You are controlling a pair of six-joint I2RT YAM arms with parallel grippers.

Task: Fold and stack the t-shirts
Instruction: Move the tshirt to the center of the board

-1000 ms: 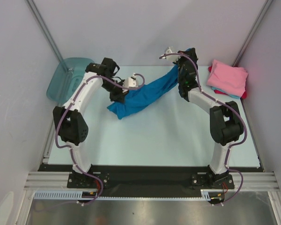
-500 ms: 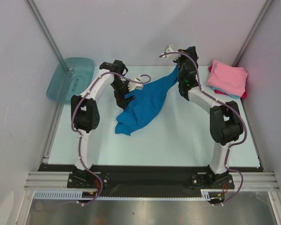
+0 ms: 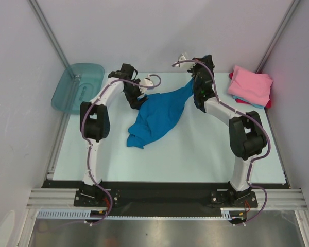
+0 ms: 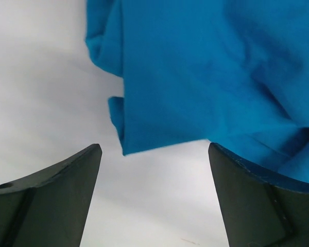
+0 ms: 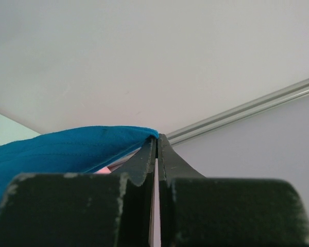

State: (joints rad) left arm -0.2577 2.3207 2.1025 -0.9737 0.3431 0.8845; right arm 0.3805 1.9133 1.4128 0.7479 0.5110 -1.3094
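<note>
Although the right arm (image 3: 232, 116) hides its top corner from above, the bright blue t-shirt (image 3: 157, 114) lies crumpled mid-frame. At upper right, the folded stack (image 3: 250, 86) shows pink on top, and the lower shirts are only edges. The right gripper (image 5: 157, 141) is clamped on the blue hem. The left gripper (image 4: 154, 149) gapes wide and empty, with the cloth just ahead.

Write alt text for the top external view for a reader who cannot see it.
From above, two robot arms work a bright blue t-shirt on a pale table: the right gripper pinches one end, the left gripper is open beside it. A folded stack topped by a pink t-shirt sits far right; a teal tub far left.
</note>
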